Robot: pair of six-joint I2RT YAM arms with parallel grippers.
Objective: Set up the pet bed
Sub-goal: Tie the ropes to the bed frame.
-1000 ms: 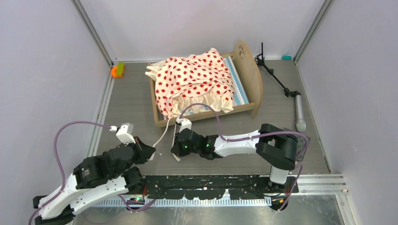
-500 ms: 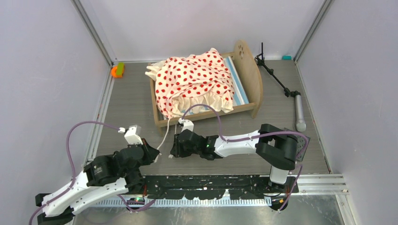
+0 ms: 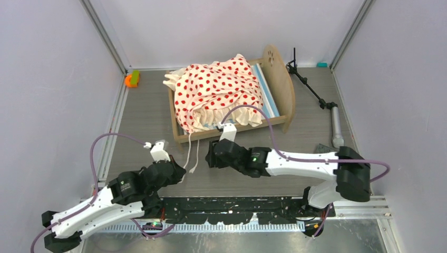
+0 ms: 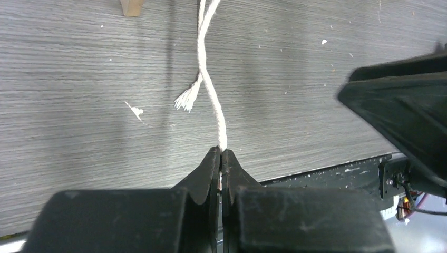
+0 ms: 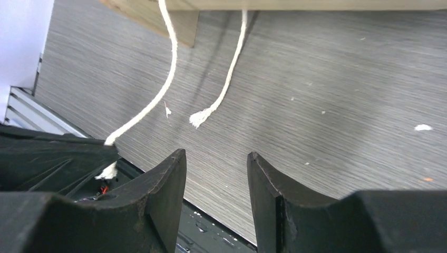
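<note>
Here the left jaws clench a white cord (image 4: 216,113) off the pet bed (image 3: 279,79); the right jaws gape empty.

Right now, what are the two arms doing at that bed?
The left arm's fingers are shut on the end of one white cord running from the near side of the pet bed. The second cord lies loose on the table, its frayed end free. The right arm's fingers are open near it, holding nothing. The polka-dot bedding sits heaped on the bed.
</note>
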